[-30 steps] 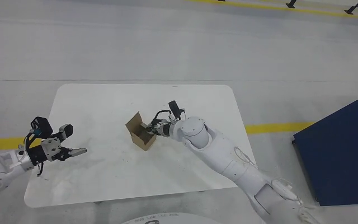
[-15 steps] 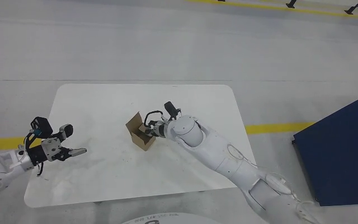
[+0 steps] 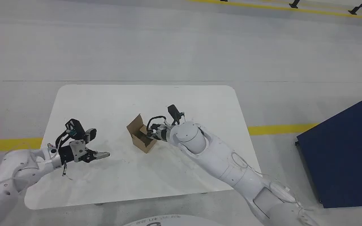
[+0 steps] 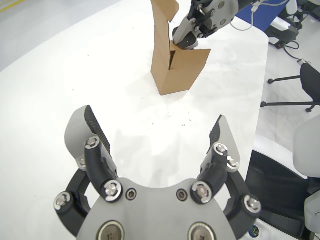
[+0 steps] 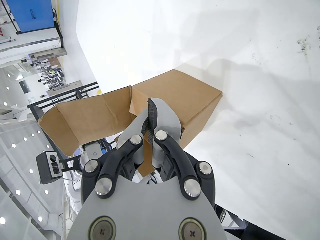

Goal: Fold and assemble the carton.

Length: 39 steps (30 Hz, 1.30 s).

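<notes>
Left fingers [image 4: 80,128] closer — spread apart, right fingers [image 5: 165,118] clamping one carton [image 4: 175,73] (flap [image 4: 163,3] upright).

The small brown cardboard carton [image 3: 141,135] stands midway on the white rounded table [image 3: 85,107]. At its 3 o'clock in the top view, the right gripper [image 4: 183,43], clamped on a flap, blocks that side. Bare tabletop runs from its 8 o'clock to the wide-spread left gripper [image 4: 153,114].

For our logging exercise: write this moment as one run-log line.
carton: upright on table, top flap open | right hand: shut on carton wall | left hand: open, apart from carton
</notes>
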Motion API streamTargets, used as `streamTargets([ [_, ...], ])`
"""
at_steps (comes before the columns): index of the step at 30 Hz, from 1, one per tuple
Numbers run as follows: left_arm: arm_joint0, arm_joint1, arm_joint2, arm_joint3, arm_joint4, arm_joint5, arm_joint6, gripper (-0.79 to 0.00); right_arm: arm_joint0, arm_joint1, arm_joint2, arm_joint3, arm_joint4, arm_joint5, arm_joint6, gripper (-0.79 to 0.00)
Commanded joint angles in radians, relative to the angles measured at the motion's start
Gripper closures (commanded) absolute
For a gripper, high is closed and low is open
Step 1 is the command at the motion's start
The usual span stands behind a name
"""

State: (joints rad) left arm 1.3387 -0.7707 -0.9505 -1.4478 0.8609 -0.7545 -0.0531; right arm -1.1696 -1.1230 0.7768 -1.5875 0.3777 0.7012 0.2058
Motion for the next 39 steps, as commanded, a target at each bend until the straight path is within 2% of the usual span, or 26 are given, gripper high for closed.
streamTargets([
  [1, -0.044, -0.029, 0.065, 0.030, -0.026, 0.018, -0.019, -0.785, 0.000, 0.000, 0.000, 0.000, 0.000, 0.000, 0.001, 0.000],
  [9, -0.170, -0.145, 0.240, 0.209, -0.265, 0.085, -0.053, -0.785, 0.000, 0.000, 0.000, 0.000, 0.000, 0.000, 0.001, 0.000],
  [12, -0.209, -0.179, 0.272, 0.258, -0.311, 0.104, -0.042, -0.785, 0.000, 0.000, 0.000, 0.000, 0.000, 0.000, 0.001, 0.000],
  [16, -0.241, -0.212, 0.296, 0.297, -0.319, 0.065, 0.005, -0.785, 0.000, 0.000, 0.000, 0.000, 0.000, 0.000, 0.001, 0.000],
  [19, -0.252, -0.226, 0.305, 0.307, -0.266, 0.045, 0.051, -0.785, 0.000, 0.000, 0.000, 0.000, 0.000, 0.000, 0.001, 0.000],
  [27, -0.241, -0.251, 0.339, 0.275, -0.004, 0.149, 0.144, -0.785, 0.000, 0.000, 0.000, 0.000, 0.000, 0.000, 0.001, 0.000],
  [32, -0.241, -0.264, 0.335, 0.295, -0.014, 0.142, 0.160, -0.785, 0.000, 0.000, 0.000, 0.000, 0.000, 0.000, 0.001, 0.000],
  [39, -0.244, -0.271, 0.299, 0.320, -0.075, 0.073, 0.184, -0.785, 0.000, 0.000, 0.000, 0.000, 0.000, 0.000, 0.001, 0.000],
])
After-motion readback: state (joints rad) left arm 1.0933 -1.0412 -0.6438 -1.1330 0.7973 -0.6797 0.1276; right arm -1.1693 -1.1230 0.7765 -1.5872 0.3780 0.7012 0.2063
